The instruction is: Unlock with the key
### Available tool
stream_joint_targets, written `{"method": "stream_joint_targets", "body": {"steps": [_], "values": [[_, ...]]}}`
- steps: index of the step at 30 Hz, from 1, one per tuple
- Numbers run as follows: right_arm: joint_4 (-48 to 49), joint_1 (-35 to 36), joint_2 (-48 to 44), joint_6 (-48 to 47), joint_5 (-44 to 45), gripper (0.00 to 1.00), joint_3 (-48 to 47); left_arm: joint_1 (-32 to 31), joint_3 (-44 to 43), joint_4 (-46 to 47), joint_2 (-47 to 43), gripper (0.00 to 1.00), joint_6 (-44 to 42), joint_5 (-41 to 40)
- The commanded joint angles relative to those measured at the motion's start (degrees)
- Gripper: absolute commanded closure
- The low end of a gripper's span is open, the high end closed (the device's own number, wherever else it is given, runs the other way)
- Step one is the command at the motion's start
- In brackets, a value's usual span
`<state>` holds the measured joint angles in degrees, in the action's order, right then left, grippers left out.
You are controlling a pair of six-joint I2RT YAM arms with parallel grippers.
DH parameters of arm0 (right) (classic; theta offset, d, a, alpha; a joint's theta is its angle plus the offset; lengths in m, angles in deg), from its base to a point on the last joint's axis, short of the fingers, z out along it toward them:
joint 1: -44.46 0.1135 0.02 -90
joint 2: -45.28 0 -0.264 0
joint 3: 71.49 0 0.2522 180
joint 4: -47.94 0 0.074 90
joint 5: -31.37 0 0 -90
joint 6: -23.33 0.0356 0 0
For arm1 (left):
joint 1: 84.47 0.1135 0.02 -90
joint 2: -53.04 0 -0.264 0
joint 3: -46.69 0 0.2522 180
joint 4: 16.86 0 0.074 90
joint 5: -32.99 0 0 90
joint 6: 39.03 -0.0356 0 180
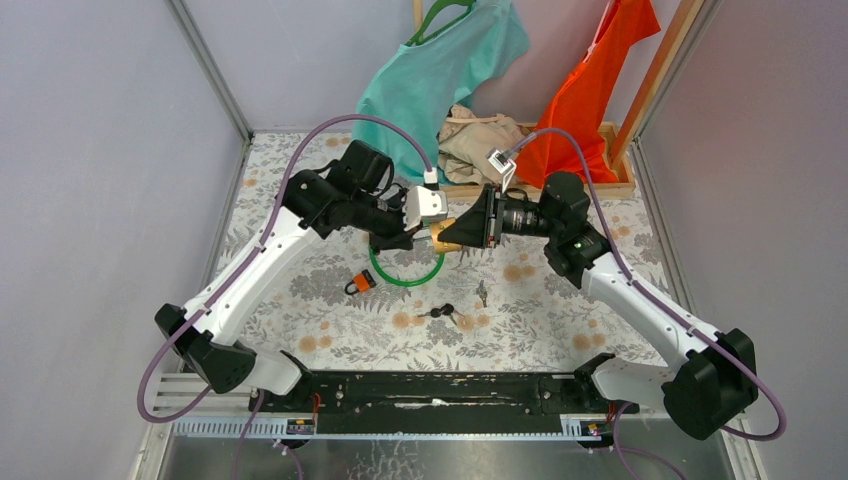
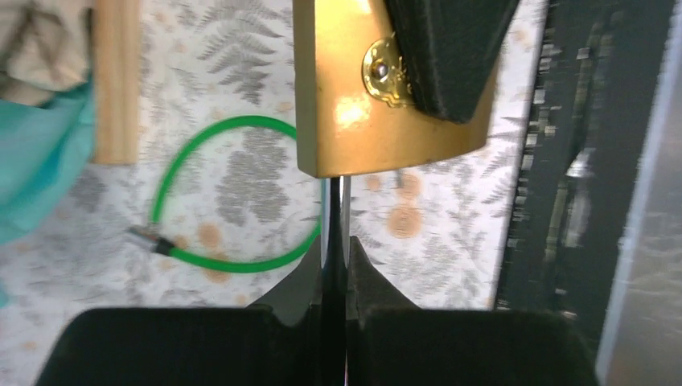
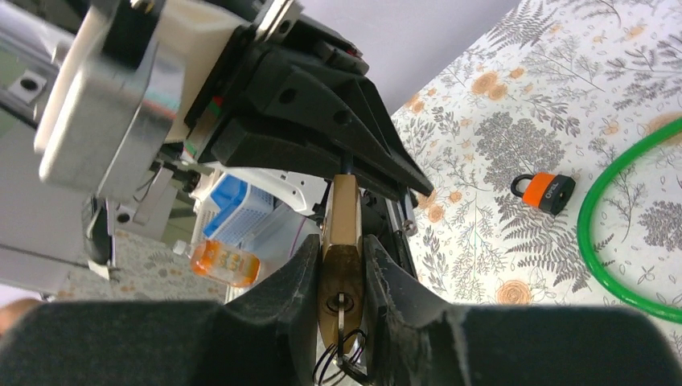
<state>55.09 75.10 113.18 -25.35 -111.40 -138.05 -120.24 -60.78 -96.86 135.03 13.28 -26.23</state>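
Brass padlock (image 1: 446, 236) held above the bench (image 1: 560, 310), at 2 to 3 o'clock of green cable loop (image 1: 405, 281), right gripper (image 3: 342, 251) pinching its body, left gripper (image 2: 335, 259) pressed onto its shackle (image 2: 338, 211), wire ring (image 3: 338, 362) at keyhole

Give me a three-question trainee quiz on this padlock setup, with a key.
1. True or false: the right gripper clamps the brass padlock by its body.
2. Fill in: the left gripper is shut on the brass padlock's ____.
3. The small orange padlock lies: A) inside the green cable loop, B) on the table outside it, C) in the left gripper.
Key: 1 true; 2 shackle; 3 B.
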Motion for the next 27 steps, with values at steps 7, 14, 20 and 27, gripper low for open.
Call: {"method": "stream_joint_targets", "body": {"steps": [7, 14, 20, 27], "values": [[4.5, -1.6, 4.2, 18.7, 0.5, 1.0, -1.9, -7.5, 21.4, 41.3, -9.1, 1.0, -26.3, -38.4], [-2.3, -10.1, 3.4, 17.7, 7.5, 1.0, 2.0, -9.7, 26.1, 47.9, -5.0, 0.54, -28.4, -37.4], [-8.3, -16.2, 4.4, 8.2, 18.2, 1.0, 5.5, -7.4, 5.6, 17.6, 8.8, 0.18, -1.9, -20.5], [-6.4, -16.2, 11.0, -3.6, 24.3, 1.0, 4.6, 2.5, 4.0, 10.1, 9.0, 0.15, 4.2, -5.8]]}}
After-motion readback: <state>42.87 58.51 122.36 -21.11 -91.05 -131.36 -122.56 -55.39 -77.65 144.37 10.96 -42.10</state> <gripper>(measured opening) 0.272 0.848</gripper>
